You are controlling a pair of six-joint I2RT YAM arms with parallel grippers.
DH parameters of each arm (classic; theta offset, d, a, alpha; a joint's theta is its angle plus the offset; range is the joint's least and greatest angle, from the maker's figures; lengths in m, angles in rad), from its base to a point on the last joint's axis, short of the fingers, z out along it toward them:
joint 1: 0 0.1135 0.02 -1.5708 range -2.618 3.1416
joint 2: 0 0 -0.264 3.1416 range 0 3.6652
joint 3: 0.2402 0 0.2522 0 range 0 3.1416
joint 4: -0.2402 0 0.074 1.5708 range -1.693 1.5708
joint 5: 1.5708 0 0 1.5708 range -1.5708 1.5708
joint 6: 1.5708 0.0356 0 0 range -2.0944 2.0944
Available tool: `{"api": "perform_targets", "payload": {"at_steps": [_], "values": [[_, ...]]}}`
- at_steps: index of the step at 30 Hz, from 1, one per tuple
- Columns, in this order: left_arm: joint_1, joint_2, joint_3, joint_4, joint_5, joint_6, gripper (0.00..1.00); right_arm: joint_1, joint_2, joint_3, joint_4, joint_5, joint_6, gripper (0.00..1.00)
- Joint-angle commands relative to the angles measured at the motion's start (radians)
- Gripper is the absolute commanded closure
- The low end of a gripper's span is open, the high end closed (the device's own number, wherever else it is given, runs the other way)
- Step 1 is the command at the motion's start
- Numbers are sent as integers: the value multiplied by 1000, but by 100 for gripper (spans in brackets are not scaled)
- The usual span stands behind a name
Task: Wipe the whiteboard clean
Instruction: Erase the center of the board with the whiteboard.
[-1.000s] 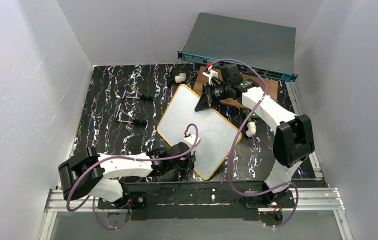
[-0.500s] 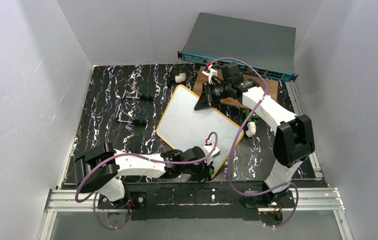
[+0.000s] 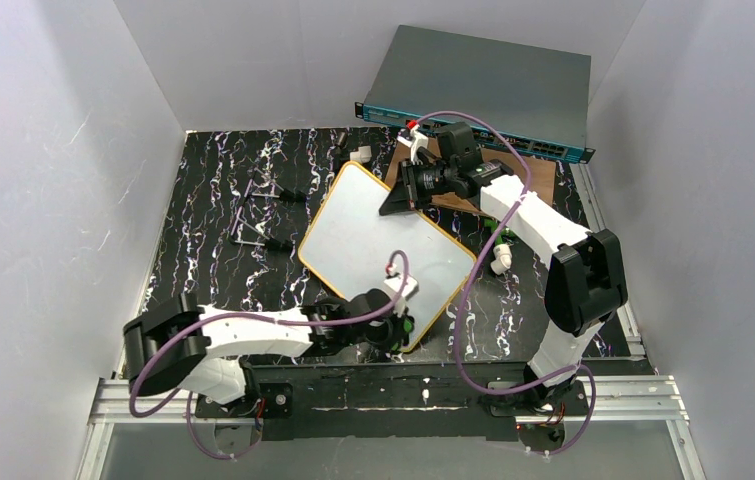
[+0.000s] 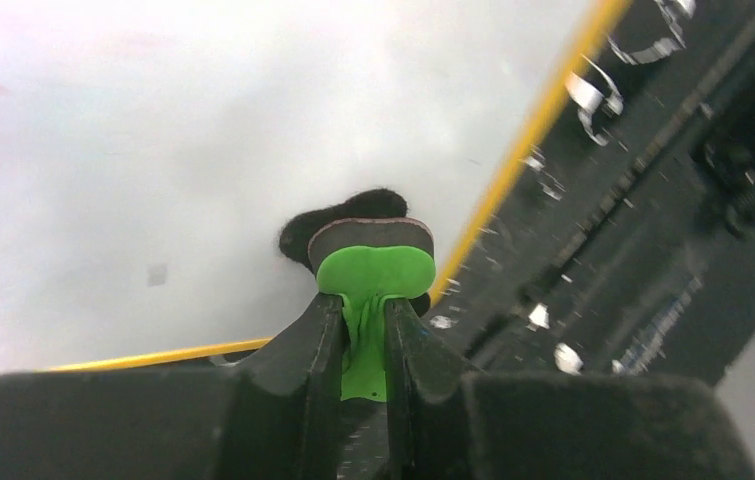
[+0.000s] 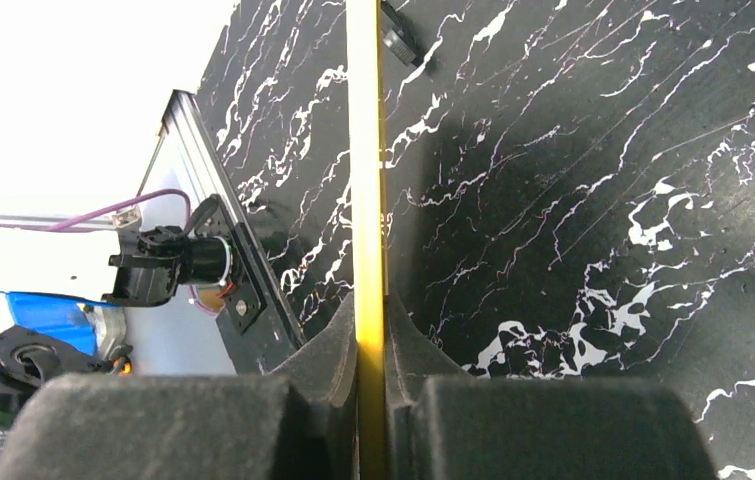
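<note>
Over the black marbled table top (image 3: 213, 250) the whiteboard (image 3: 373, 245) is held tilted and turned cornerwise, so that one rounded corner is pointed toward the arm bases and the opposite one toward the back wall. Its white face is bordered by a thin yellow-orange rim, and a faint reddish streak is seen on the face at the upper left of the left wrist view.

At the whiteboard's near corner, just inside the rim, a green eraser (image 4: 374, 262) with a black felt underside is pressed against the white face. The eraser is pinched by its green stem between the fingers of the left gripper (image 4: 363, 325), which are drawn in tight on it.

At the whiteboard's far right edge the rim is clamped between the fingers of the right gripper (image 5: 369, 335), and the board is seen edge-on there as a yellow line. That edge is lifted off the table.

Beyond the whiteboard's far right edge a brown wooden board (image 3: 540, 176) is partly covered by the right arm, and behind that a grey network switch (image 3: 483, 85) with a teal front is set. To the left of the whiteboard, well apart from it, some thin metal clips (image 3: 258, 215) are laid. Just past its far corner a small white cap (image 3: 360, 155) is seen, and beside its right corner another small white piece (image 3: 501, 260).
</note>
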Motion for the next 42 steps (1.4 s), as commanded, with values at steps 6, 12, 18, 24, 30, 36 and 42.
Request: {"api": "perform_targets", "payload": {"at_steps": [6,12,18,24,30,36,42], "values": [[131,-162,-107,-55,-356,-64,100,44,-35,-2,40,-73,125,99],[166,-163,-140,-35,-299,-54,100,44,-39,-2,39,-71,124,99],[135,-106,-124,119,-72,23,100,44,-31,2,38,-75,125,99],[59,-8,-67,223,130,65,100,44,-32,1,37,-72,122,99],[49,25,-88,312,259,39,100,44,-35,4,25,-63,104,99],[55,-153,-127,248,187,18,100,44,-45,19,-23,-48,16,99],[242,-540,-126,-139,53,-39,100,45,-91,28,-122,-71,-165,99]]}}
